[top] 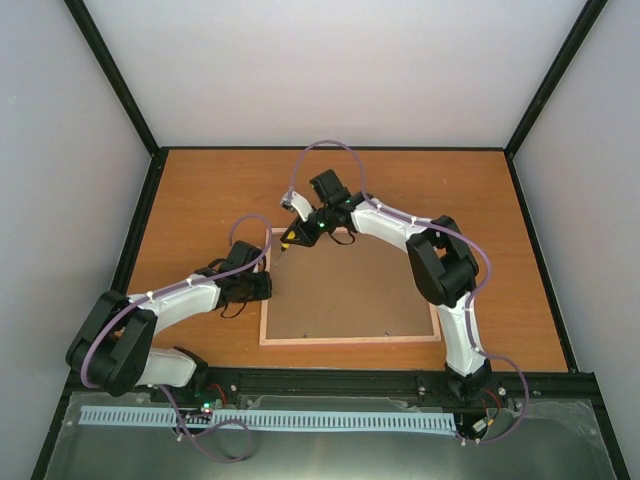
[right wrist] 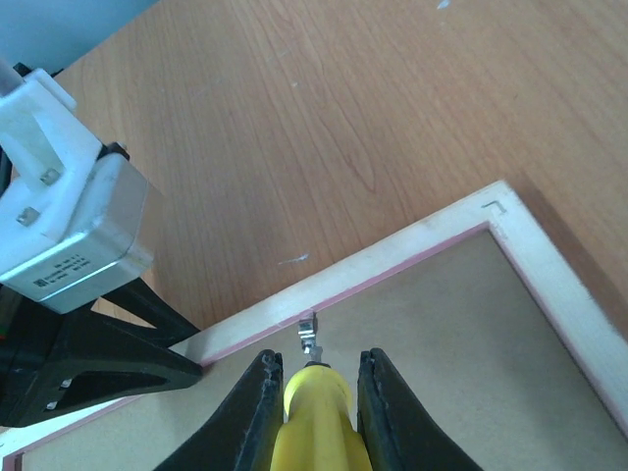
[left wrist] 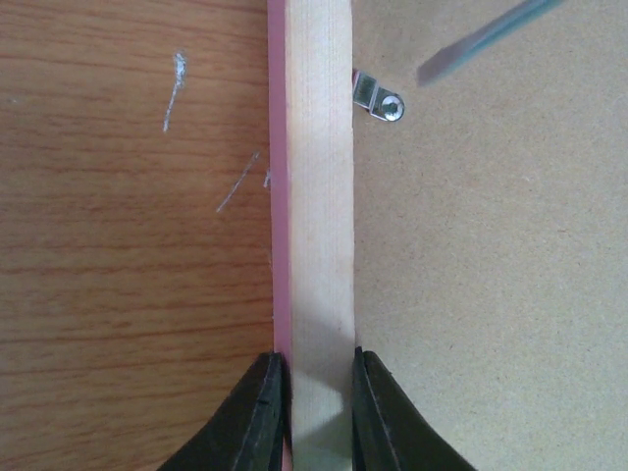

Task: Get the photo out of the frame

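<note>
The frame [top: 350, 341] lies face down on the table, its pale wood edge [left wrist: 319, 196] and pink rim showing around the brown backing board [top: 350, 290]. The photo is hidden under the board. My left gripper [top: 266, 288] is shut on the frame's left rail [left wrist: 319, 368]. My right gripper [top: 300, 232] is shut on a yellow-handled screwdriver [right wrist: 314, 412]. The tool's tip is moving just clear of a small metal clip [right wrist: 308, 332] on the inner side of the left rail. The clip [left wrist: 378, 98] and the tool's shaft [left wrist: 481, 39] also show in the left wrist view.
The wooden table [top: 220, 190] is bounded by grey walls with black corner posts. Two small screws [top: 386, 333] sit near the board's near edge. The left arm's wrist housing [right wrist: 69, 226] is close beside the right gripper.
</note>
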`<state>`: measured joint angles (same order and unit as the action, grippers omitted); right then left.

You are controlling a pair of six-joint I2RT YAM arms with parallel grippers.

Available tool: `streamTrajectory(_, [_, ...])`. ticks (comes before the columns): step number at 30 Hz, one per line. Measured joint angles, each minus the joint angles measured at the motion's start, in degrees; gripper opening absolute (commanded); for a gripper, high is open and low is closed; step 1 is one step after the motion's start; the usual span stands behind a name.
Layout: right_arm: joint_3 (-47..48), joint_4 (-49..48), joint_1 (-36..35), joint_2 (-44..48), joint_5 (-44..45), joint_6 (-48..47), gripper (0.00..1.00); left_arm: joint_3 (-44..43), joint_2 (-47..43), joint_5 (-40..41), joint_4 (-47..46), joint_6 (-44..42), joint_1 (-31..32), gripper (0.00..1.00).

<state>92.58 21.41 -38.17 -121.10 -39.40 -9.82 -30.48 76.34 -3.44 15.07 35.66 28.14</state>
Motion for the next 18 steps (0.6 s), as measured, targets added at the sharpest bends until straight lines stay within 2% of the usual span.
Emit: streamTrajectory(18, [1.14, 1.57, -1.44, -2.19, -2.01, -0.07, 0.03, 0.0, 0.0, 0.02, 0.0, 0.0, 0.0, 0.01])
